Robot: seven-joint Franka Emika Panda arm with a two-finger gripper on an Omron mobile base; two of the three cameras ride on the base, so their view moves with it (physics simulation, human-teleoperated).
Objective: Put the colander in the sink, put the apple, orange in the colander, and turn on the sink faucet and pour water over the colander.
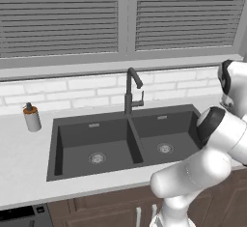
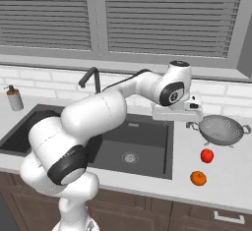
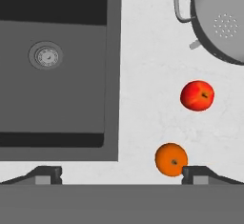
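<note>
I have the tool (image 3: pixel 122 174) hanging over the bench (image 3: pixel 143 75) just right of the sink (image 2: pixel 147 141), its two fingertips spread wide apart with nothing between them, so it is released and carrying nothing. The colander (image 2: pixel 222 129) sits upright on the bench to the right of the basin, close beside the hand in the right base view, with one loop handle turned toward the sink; in the hand view it lies at the top right corner, partly cut by the frame edge. The apple (image 2: pixel 207 155) rests on the bench nearer me than the colander, and the orange (image 2: pixel 198 178) nearer still, both apart from each other and from the colander. The sink faucet (image 1: pixel 131 90) stands behind the divider between the two basins, and I see no water running. As I judge it, nothing of the task is done yet and the colander comes first. My worry is the grip: the rim is thin and curved, and if I close on it off-centre the bowl may tip or skid across the bench toward the fruit. The orange lies right by one fingertip in the hand view, so a careless descent or sweep here could nudge it and set it rolling, perhaps off the front edge. Swinging toward the colander, I must also keep clear of the apple, which sits between it and the orange.
</note>
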